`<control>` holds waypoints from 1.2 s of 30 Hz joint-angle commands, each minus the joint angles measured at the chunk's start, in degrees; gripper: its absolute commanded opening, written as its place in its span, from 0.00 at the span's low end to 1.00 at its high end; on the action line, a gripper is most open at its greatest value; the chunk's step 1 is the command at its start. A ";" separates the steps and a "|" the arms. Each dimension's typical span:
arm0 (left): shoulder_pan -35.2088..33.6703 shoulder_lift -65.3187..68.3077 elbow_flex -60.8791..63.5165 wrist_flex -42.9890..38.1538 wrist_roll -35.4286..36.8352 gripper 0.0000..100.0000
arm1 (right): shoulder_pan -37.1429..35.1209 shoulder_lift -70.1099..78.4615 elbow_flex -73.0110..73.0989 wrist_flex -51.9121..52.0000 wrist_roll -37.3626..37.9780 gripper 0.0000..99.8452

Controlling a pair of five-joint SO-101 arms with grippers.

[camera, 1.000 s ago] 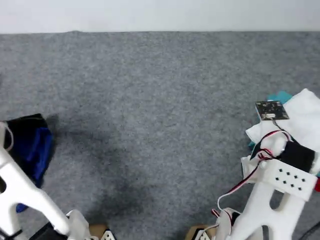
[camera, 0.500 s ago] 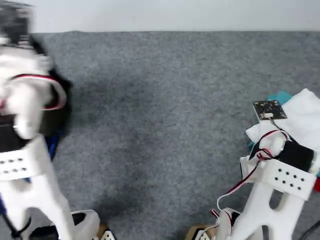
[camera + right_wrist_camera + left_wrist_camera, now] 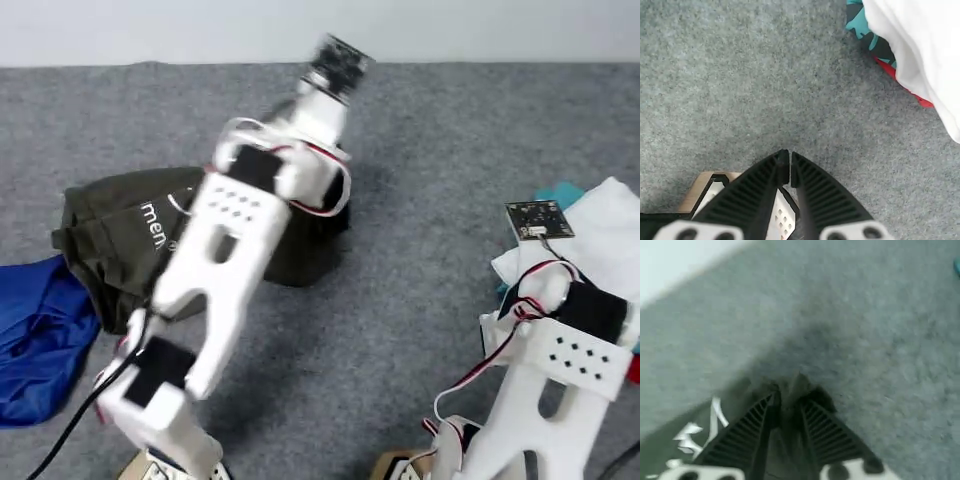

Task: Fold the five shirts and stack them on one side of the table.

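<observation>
Five shirts show. An olive shirt (image 3: pixel 110 235) and a blue shirt (image 3: pixel 40 345) lie toward the left edge of the bench (image 3: pixel 440 150). A white shirt (image 3: pixel 610 235), a teal shirt (image 3: pixel 562 193) and a red shirt (image 3: pixel 912 95) are heaped at its right edge. The left fingers (image 3: pixel 822 432) pinch a fold of the olive shirt near mid-bench. The right fingers (image 3: pixel 757 187) are pressed together and empty, near the heap. Bare grey felt lies open between the two groups.

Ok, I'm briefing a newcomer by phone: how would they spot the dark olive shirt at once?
On the left half of the grey table, under the left arm, the dark olive shirt lies bunched, an edge pinched in the left hand. Unlike the blue shirt beside it, it bears white lettering.
</observation>
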 commanded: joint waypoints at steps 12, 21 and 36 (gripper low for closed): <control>-9.14 -2.99 -24.13 24.79 2.11 0.20 | -2.77 -0.75 -0.62 2.15 0.18 0.01; -28.04 -7.74 -31.43 34.99 -1.85 0.21 | -27.91 6.46 -8.44 -0.40 -9.76 0.06; -61.80 -14.59 -15.43 34.73 -17.32 0.14 | -53.76 55.25 -58.64 1.36 -15.30 0.10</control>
